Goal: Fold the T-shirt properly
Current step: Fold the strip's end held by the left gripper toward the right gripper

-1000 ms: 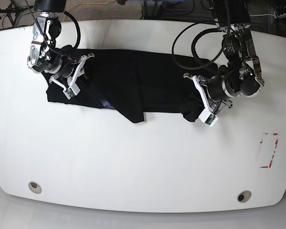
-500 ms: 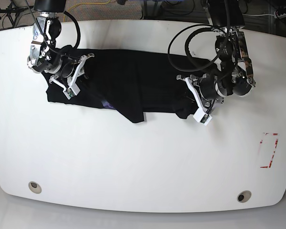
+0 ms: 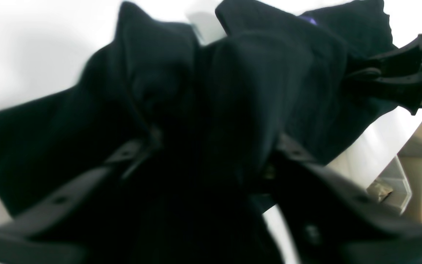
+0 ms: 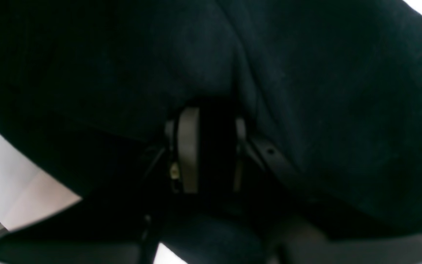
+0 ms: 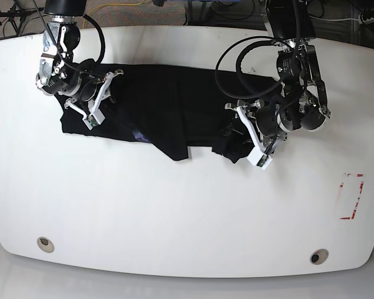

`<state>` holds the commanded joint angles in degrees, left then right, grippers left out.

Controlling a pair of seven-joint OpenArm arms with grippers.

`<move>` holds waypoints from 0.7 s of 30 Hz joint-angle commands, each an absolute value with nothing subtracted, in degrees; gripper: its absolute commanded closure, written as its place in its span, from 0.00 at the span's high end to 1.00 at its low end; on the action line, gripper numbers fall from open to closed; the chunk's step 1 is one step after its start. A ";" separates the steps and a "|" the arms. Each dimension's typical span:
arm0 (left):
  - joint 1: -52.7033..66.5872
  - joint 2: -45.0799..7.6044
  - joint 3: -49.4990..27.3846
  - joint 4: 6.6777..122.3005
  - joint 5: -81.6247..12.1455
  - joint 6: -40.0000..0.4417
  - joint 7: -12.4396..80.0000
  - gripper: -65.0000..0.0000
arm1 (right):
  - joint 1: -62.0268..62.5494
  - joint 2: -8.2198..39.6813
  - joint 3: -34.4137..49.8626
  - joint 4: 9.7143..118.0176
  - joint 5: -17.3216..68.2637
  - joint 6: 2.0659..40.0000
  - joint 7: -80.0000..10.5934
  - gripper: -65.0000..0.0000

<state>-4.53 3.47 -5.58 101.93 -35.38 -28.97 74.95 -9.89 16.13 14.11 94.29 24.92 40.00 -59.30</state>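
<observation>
Both the left claw (image 5: 246,138) and right claw (image 5: 98,99) grip the soft, rumpled black T-shirt (image 5: 168,109).

From my station I see the T-shirt (image 5: 168,112) as soft, matt black cloth, a fine ribbed weave showing up close, bunched into thick rounded folds. The counter (image 5: 174,212) under it is a smooth white sheet with a faint sheen. The left hand (image 5: 246,140) has white plastic fingers on the outside and matt black plastic inside, with small screw heads. The right hand (image 5: 93,106) looks the same white plastic, with smooth grey pads (image 4: 188,146) pressed into cloth.
</observation>
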 joint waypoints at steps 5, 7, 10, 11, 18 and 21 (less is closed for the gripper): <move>-7.25 3.30 -2.77 102.02 -35.47 -28.97 79.69 0.59 | -9.89 16.13 14.11 94.29 24.92 40.00 -59.30 0.18; -8.04 3.38 -2.33 102.02 -35.65 -29.32 80.00 0.59 | -9.89 16.13 14.11 94.29 24.92 40.00 -59.30 0.18; -9.01 3.21 -1.19 103.60 -39.16 -29.41 80.00 0.59 | -9.54 16.13 14.11 94.29 24.92 40.00 -59.30 0.18; -9.01 3.12 -1.10 104.22 -40.66 -29.41 80.00 0.59 | -9.45 16.13 14.11 94.29 24.92 40.00 -59.30 0.18; -10.59 -1.36 -4.62 106.59 -44.88 -29.41 80.00 0.59 | -8.92 14.81 14.29 94.37 24.84 40.00 -59.30 0.18; -10.95 -3.30 -9.01 104.92 -42.59 -29.32 80.00 0.59 | -8.92 14.81 14.29 94.37 24.92 40.00 -59.30 0.18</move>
<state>-10.95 -3.30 -9.01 104.92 -42.59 -29.32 80.00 -8.92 14.81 14.29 94.37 24.92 40.00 -59.30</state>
